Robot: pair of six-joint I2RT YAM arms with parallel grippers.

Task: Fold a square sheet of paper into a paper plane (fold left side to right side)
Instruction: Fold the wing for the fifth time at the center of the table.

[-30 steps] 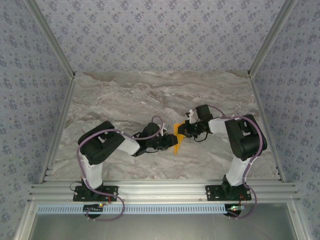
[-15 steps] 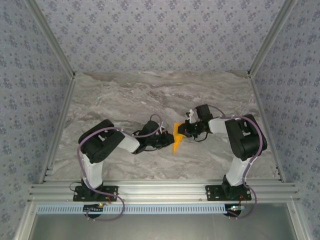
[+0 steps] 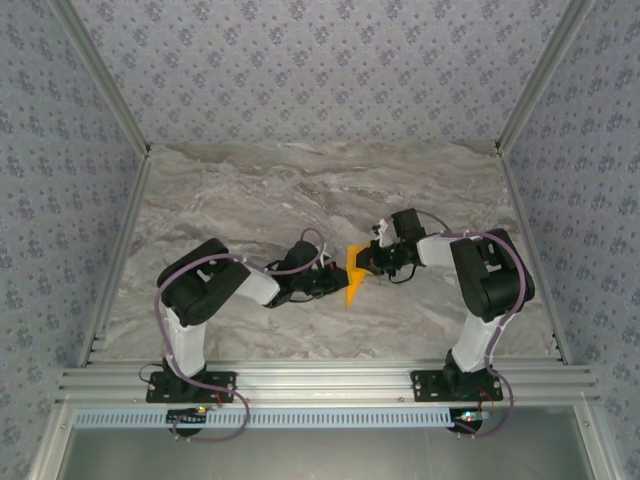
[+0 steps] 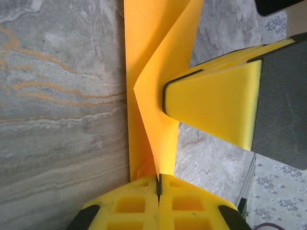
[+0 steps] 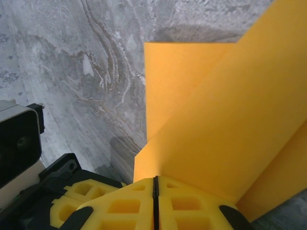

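**Paper** (image 3: pixel 353 276): orange-yellow sheet, partly folded. In the top view it sits near the middle of the table (image 3: pixel 230 200), slightly toward 4 o'clock, and is held between the two pincers. In the left wrist view (image 4: pixel 144 48) one layer runs straight from 12 to 6 o'clock, and a second flap stands up from it along a slanted crease. In the right wrist view (image 5: pixel 230 120) two overlapping layers fan out toward 1 o'clock. Whether its lower edge touches the table cannot be told.

**Left pincer** (image 3: pixel 343 284): reaches in from 9 o'clock to the paper's 9 o'clock side. Its own camera (image 4: pixel 159 184) shows the yellow pads pressed together with no gap. The paper is caught in the seam between them, so the pincer is closed and gripping the paper.

**Right pincer** (image 3: pixel 367 262): comes in from 3 o'clock to the paper's 1 o'clock end. Its own camera (image 5: pixel 155 184) shows the pads shut tight, with the paper rising out of the seam, so it is also gripping the paper. In the left wrist view one of its yellow fingers (image 4: pixel 211 105) meets the raised flap from 3 o'clock.

**Table**: grey marbled top.
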